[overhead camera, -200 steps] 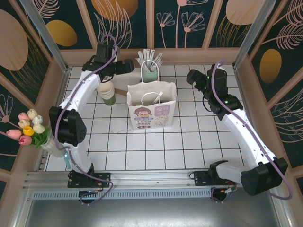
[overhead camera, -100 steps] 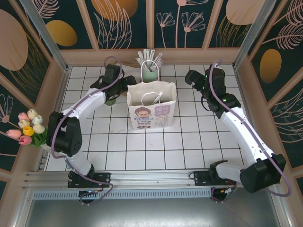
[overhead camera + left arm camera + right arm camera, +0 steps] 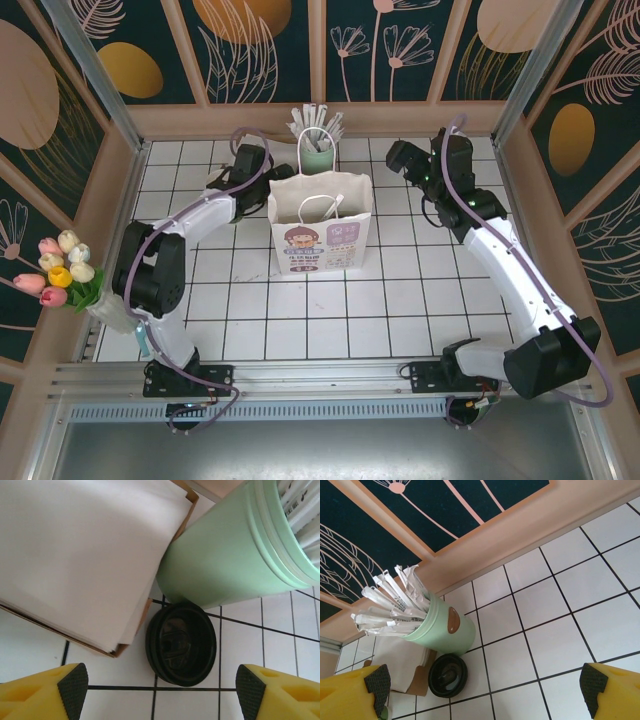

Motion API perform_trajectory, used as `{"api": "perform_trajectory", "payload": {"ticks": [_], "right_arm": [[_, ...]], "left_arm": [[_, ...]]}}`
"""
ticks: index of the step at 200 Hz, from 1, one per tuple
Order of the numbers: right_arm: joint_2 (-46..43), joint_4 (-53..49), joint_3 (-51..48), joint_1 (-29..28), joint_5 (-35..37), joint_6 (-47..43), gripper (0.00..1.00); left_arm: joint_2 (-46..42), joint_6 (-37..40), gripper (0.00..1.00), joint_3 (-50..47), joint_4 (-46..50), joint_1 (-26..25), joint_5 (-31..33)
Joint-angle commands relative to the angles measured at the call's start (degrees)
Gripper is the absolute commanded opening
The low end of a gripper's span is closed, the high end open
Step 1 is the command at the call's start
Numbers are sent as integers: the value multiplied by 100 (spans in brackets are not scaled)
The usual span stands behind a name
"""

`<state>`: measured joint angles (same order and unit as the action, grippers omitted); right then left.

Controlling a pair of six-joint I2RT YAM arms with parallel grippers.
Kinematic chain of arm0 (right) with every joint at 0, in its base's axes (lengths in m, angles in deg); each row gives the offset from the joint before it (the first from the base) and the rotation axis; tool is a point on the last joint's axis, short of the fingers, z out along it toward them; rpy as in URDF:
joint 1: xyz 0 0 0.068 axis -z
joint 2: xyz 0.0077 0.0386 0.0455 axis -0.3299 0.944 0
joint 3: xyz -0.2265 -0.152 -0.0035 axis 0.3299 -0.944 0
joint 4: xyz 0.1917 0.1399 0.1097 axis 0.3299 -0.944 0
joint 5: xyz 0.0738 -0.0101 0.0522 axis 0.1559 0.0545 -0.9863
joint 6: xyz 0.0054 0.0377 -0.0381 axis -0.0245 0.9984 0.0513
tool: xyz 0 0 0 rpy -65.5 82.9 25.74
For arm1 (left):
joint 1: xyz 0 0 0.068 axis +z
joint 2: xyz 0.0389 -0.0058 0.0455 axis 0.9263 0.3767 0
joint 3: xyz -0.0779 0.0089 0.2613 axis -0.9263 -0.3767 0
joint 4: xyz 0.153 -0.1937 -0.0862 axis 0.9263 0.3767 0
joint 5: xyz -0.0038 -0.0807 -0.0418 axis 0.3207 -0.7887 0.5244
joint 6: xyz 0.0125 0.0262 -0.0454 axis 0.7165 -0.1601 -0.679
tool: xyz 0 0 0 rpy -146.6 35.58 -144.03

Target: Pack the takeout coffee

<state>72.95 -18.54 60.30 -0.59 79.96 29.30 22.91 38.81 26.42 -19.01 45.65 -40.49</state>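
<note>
The round black lid (image 3: pixel 181 644) of the takeout coffee lies flat on the white tiles, beside the mint green holder (image 3: pixel 225 555) and the corner of the white napkins' box (image 3: pixel 75 555). My left gripper (image 3: pixel 161 695) is open, and the lid sits just beyond its fingertips, touching neither. In the top view my left gripper (image 3: pixel 280 172) is behind the bag's left corner. My right gripper (image 3: pixel 485 690) is open and empty, off to the right of the lid (image 3: pixel 448 675) and apart from it. The green-sided cup is hidden.
The paper bag (image 3: pixel 320 225) stands upright and open mid-table. The mint holder of white sticks (image 3: pixel 318 150) stands right behind it, near the back wall. A vase of tulips (image 3: pixel 62 270) is at the left edge. My right gripper (image 3: pixel 397 155) hovers over bare tiles.
My left arm has come down and a little toward the front, and its jaws have narrowed slightly. My right gripper has edged a little toward the back.
</note>
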Motion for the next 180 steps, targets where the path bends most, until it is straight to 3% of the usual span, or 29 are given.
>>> {"api": "perform_trajectory", "payload": {"ticks": [1,60,118,131,161,180], "right_arm": [[-104,-130,77,-13,36,-85,99],[-226,-58,-101,16,69,-120,99],[-145,56,-194,12,-44,-60,99],[-93,34,-151,14,-72,-50,99],[-76,-62,-88,16,-85,-76,99],[-112,-107,-128,16,-50,-94,99]], "left_arm": [[-89,-602,79,-216,-440,-134,-135],[265,-1177,80,333,-378,-732,59],[775,-1197,81,1028,-270,-1219,-33],[792,-1002,83,1205,-61,-1224,89],[250,-473,87,846,408,-928,1285],[-21,-32,87,508,426,-563,1327]]}}
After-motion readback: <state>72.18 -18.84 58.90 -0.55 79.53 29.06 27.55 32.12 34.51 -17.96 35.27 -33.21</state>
